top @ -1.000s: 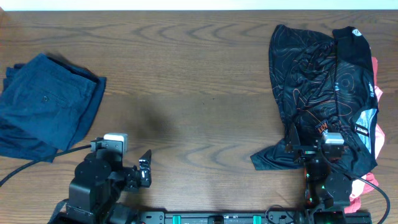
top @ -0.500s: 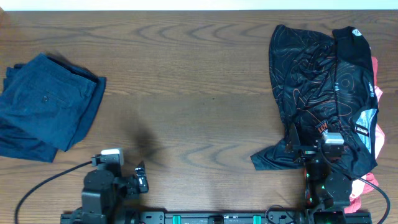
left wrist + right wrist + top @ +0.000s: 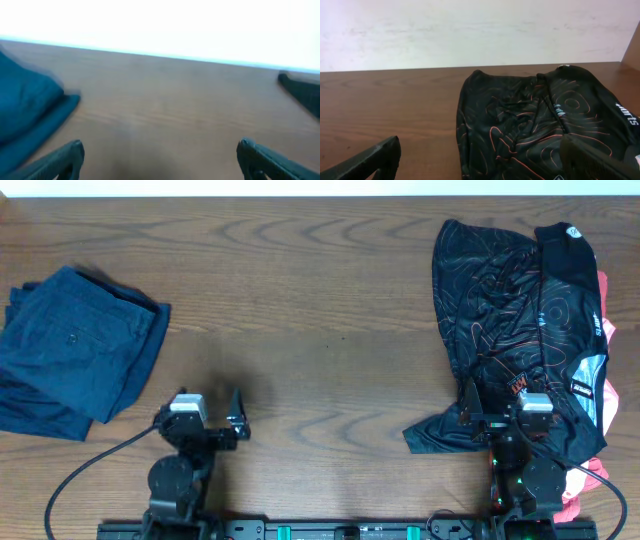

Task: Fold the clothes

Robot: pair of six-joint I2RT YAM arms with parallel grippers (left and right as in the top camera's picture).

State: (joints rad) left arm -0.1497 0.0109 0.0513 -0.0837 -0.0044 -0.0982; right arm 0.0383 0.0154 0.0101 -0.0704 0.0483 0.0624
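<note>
Overhead looks straight down on table. Wrist views low, facing far edge; right shares black shirt with overhead.

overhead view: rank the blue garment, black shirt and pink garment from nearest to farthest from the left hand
1. Blue garment: folded, up and to the left of the left hand.
2. Black shirt: across the table on the right.
3. Pink garment: at the far right edge, mostly under the black shirt.

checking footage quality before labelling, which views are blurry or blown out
Left wrist view is blurred, blue shorts soft, background blown to white; right wrist view is sharp, the black shirt print crisp; overhead is evenly lit and in focus.
</note>
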